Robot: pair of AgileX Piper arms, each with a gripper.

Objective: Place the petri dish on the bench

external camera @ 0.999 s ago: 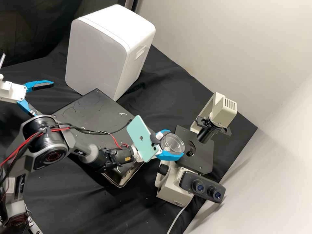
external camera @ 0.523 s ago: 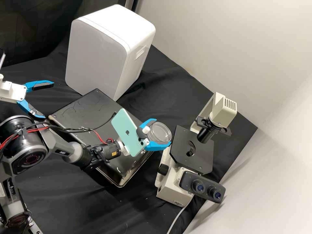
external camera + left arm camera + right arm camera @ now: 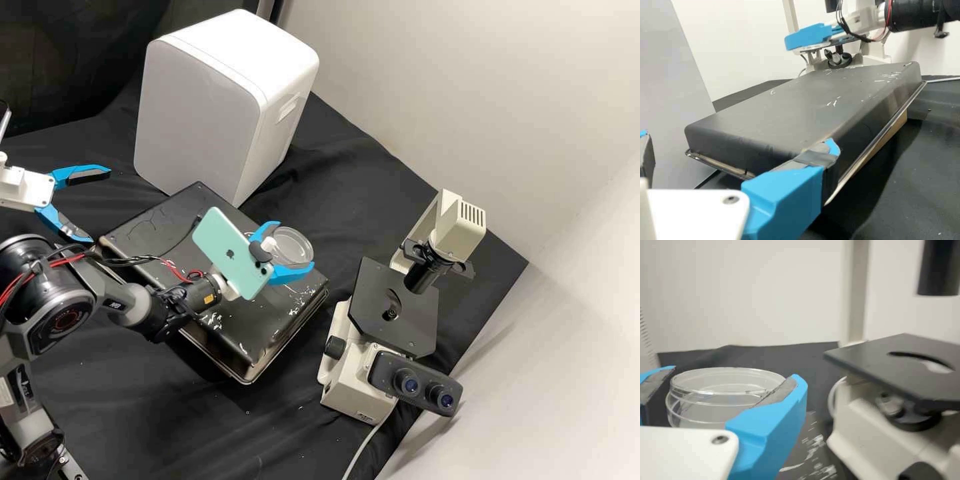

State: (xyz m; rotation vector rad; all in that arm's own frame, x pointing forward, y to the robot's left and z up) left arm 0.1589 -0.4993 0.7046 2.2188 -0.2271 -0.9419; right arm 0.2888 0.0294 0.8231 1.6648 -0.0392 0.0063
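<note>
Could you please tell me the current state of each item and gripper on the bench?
petri dish: held level by the right gripper, in the air over the black tray, not yet on the bench.
right gripper: shut on the petri dish.
left gripper: open, holding nothing, beside a corner of the black tray.
black tray: lying flat on the bench.
microscope: upright on the bench.

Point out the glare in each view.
High view: the tray's metal lip glints at its near corner. Left wrist view: a bright streak runs along that lip. Right wrist view: soft highlights ring the petri dish held in the right gripper.
</note>
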